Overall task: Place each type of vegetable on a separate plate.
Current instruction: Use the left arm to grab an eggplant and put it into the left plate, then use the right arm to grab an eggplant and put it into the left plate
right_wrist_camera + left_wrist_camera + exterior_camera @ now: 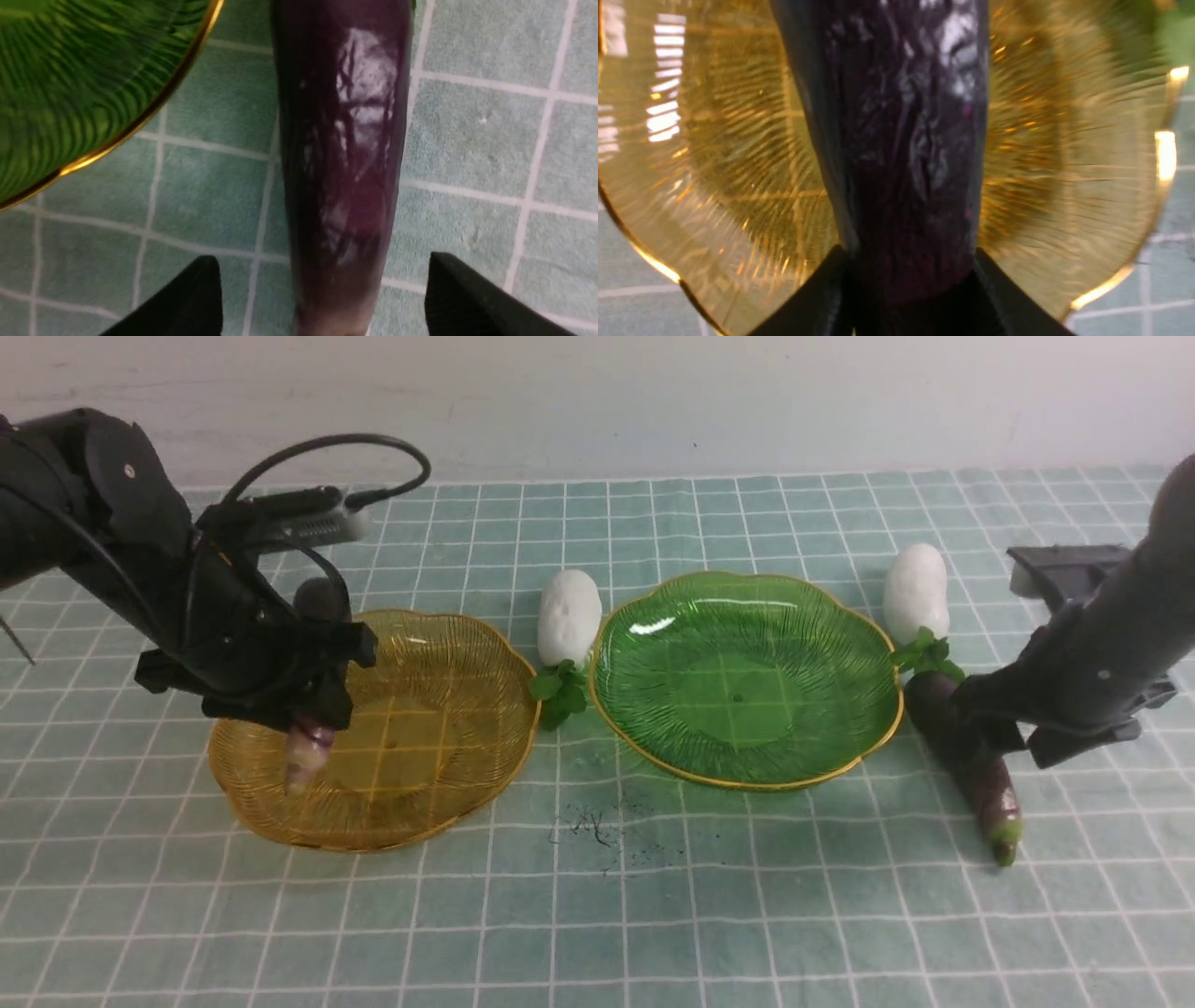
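Note:
My left gripper (301,705) is shut on a dark-purple eggplant (308,751) and holds it tilted, pale end down, over the left part of the amber-yellow plate (448,709). In the left wrist view the eggplant (906,140) fills the space between the jaws above the amber plate (1064,186). My right gripper (980,728) is open, low over the second eggplant (980,775), which lies on the cloth right of the green plate (747,616). In the right wrist view that eggplant (345,163) lies between the fingers (187,303) with gaps on both sides. The green plate is empty.
One white radish (569,616) lies between the two plates, leaves toward me. A second radish (916,591) lies just right of the green plate, its leaves touching the eggplant's far end. Dark crumbs (593,826) lie on the checked cloth in front of the plates.

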Motion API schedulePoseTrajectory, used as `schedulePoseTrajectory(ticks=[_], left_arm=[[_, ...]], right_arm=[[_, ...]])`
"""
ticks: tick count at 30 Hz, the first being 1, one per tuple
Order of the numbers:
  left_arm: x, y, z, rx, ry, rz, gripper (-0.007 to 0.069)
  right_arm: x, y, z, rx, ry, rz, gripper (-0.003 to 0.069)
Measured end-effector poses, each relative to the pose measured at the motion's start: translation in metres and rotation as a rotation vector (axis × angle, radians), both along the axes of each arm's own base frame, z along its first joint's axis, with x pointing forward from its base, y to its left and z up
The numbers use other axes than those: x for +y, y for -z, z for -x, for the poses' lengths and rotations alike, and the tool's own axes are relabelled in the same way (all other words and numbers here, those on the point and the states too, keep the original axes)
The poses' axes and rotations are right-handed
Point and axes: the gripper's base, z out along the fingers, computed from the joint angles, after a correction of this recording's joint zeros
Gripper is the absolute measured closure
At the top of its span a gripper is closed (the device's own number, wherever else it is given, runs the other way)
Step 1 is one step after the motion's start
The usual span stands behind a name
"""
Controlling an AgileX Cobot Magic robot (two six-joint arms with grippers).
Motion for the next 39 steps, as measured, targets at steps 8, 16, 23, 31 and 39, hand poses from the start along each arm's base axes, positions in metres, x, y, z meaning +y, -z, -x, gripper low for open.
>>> schedulePoseTrajectory(ticks=[8,16,23,31,39], left_arm=[[0.001,0.039,-0.012,0.08,0.003,-0.026,0.0375],[0.006,0.04,-0.013,0.079,0.03,-0.09,0.0197],[0.013,0.014,-0.02,0.11,-0.005,-0.16,0.016],[0.016,-0.079,0.011,-0.035,-0.013,-0.168,0.0615],[0.017,-0.138,0.057,-0.154,-0.019,-0.136,0.0632]], right_arm=[[-0.002,0.025,-0.008,0.095,0.074,0.013,0.0382],[0.017,-0.066,0.018,-0.042,0.119,-0.143,0.0368],[0.114,-0.108,0.024,-0.22,-0.039,-0.446,0.0368],[0.24,-0.078,-0.009,-0.185,-0.182,-0.554,0.0368],[0.292,-0.035,-0.038,-0.13,-0.166,-0.594,0.0368]])
